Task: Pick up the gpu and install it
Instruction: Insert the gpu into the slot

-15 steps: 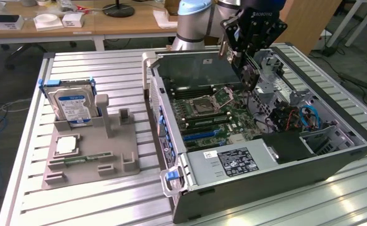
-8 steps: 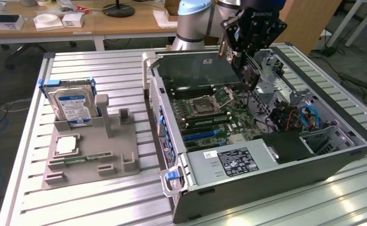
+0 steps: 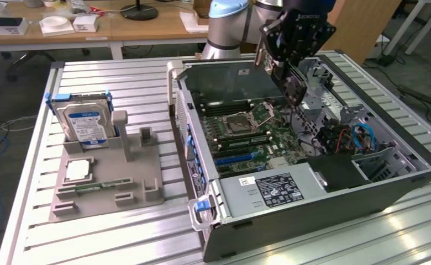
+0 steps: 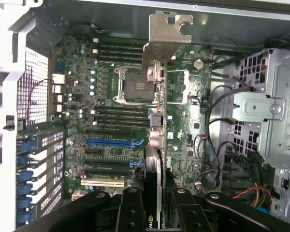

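So the hand [image 3: 289, 63] is clenched on the gpu [image 3: 297, 85], grabbing it by one end so the card hangs on edge below the fingers, with the black fan face showing in the exterior view. It's held up over the open PC case [image 3: 392, 187], above the board rather than seated in anything. The wrist view looks straight down the card. The gpu [image 4: 154, 145] runs edge-on away from the hand [image 4: 154, 205], and its metal end bracket [image 4: 166, 38] is at the end farthest from the fingers [image 4: 130, 212]. Under the hand is the motherboard [image 4: 111, 111]. The empty CPU socket [image 4: 135, 87] sits just to one side of the card's edge, and the blue expansion slot [image 4: 113, 142] is on that same side but closer to the fingers. On the card's other side there's a metal drive cage [image 4: 275, 111] and a tangle of cables [image 4: 217, 135]. Well away from the hand, toward the exterior view's left, a grey parts holder [image 3: 105, 193] sits on the tabletop [image 3: 112, 83]. It has a blue-label hard drive [image 3: 87, 124] standing upright in it, plus a CPU [image 3: 78, 170] and a RAM stick [image 3: 90, 187] lying flat.
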Controlling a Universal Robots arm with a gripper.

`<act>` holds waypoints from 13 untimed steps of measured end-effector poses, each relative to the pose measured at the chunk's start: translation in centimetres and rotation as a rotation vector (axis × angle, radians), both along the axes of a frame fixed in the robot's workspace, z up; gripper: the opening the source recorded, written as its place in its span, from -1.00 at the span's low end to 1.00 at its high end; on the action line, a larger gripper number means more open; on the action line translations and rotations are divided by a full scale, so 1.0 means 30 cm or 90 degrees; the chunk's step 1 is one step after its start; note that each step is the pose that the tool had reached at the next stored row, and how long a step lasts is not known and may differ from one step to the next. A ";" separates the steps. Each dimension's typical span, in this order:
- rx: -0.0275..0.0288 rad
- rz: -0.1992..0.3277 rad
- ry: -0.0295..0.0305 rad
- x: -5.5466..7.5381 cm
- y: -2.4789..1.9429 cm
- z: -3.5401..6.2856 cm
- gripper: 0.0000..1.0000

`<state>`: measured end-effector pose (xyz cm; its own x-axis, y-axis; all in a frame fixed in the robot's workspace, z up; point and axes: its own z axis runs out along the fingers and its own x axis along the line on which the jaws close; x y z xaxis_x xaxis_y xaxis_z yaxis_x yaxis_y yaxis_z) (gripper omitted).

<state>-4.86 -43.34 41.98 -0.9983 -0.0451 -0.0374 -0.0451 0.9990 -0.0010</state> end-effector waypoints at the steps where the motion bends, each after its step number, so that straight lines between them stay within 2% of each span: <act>1: 0.0000 0.007 0.0000 0.000 0.000 0.000 -0.47; 13: 0.0000 0.093 0.0000 0.000 0.000 0.000 -0.47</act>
<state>-4.87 -43.35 41.97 -0.9811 -0.1897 -0.0374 -0.1898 0.9818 -0.0010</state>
